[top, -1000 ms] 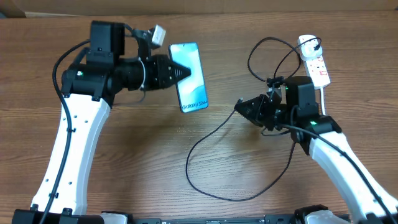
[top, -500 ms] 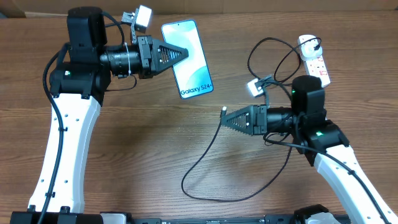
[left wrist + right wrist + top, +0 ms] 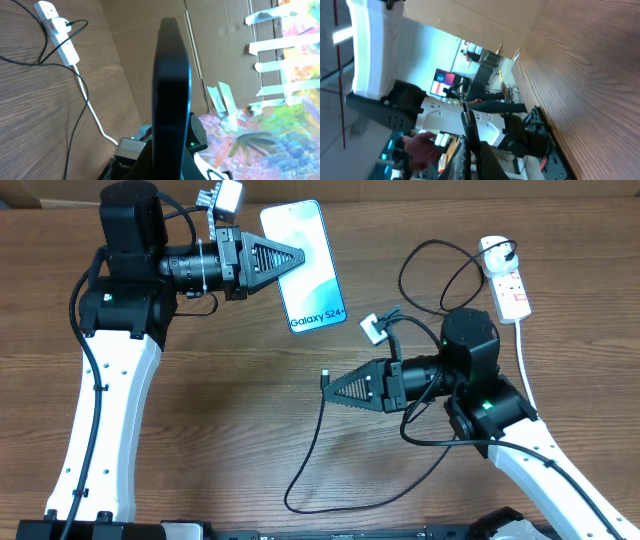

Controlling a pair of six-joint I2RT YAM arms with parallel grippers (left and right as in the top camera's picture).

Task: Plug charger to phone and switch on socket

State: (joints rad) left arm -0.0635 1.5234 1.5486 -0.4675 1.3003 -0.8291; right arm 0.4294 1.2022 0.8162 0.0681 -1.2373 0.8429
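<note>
My left gripper [image 3: 298,254] is shut on the phone [image 3: 308,272] and holds it lifted above the table, its light blue screen facing up with "Galaxy S24" at the near edge. In the left wrist view the phone [image 3: 171,95] shows edge-on as a dark slab between the jaws. My right gripper [image 3: 330,386] is shut on the charger's connector tip [image 3: 325,379], below the phone; the tip [image 3: 465,114] points up in the right wrist view. The black cable [image 3: 320,450] loops over the table to the plug [image 3: 508,251] in the white socket [image 3: 506,283].
The socket's thick white cord [image 3: 523,355] runs down the right side of the table. The socket and cable also show in the left wrist view [image 3: 60,30]. A cardboard wall [image 3: 400,190] stands along the far edge of the table.
The right gripper has moved left and a little toward me with the connector tip, dragging the cable. The left gripper has raised the phone slightly.
</note>
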